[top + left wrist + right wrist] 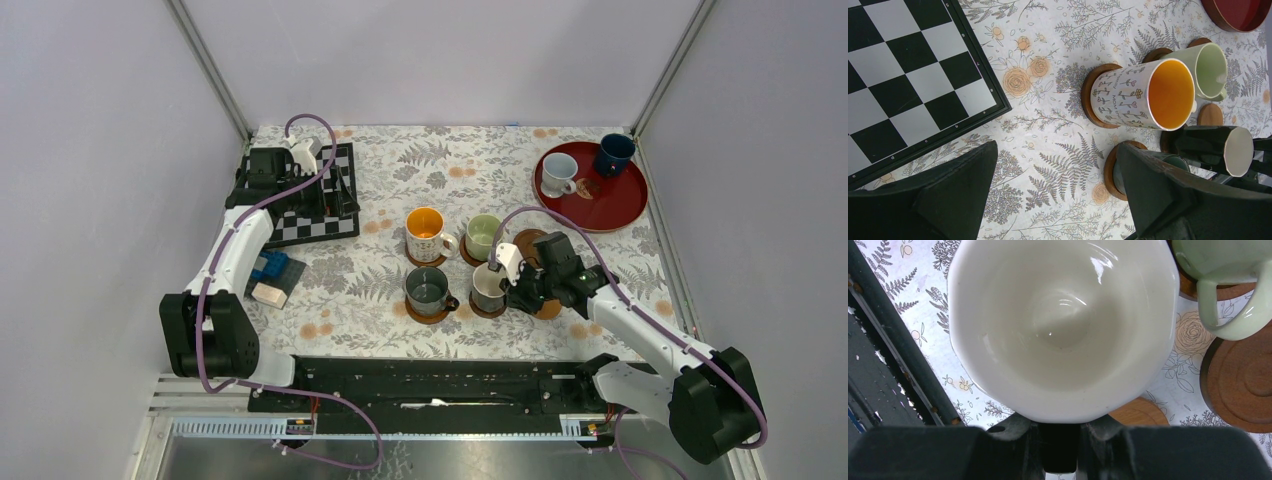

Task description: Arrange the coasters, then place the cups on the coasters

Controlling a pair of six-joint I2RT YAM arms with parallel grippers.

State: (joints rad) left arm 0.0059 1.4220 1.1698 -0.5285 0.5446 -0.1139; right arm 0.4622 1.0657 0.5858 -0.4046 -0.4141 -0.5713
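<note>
My right gripper (pixel 508 288) is shut on the black handle (pixel 1060 447) of the black mug with cream inside (pixel 1063 325), which stands upright over a coaster (pixel 487 311); contact with it cannot be told. The orange-inside mug (pixel 425 233), pale green mug (pixel 484 237) and dark grey-green mug (pixel 428 291) each sit on a coaster. A dark coaster (pixel 1243 382) and a light one (pixel 1140 413) lie bare beside my right gripper. My left gripper (pixel 1055 147) hangs open and holds nothing by the chessboard's corner (pixel 325 180).
A red tray (pixel 625 205) at the back right holds a pale blue-white mug (pixel 558 172) and a navy mug (pixel 614 153). A chessboard (pixel 908 75) lies at the back left. Small blue and beige items (pixel 270 277) lie by the left arm.
</note>
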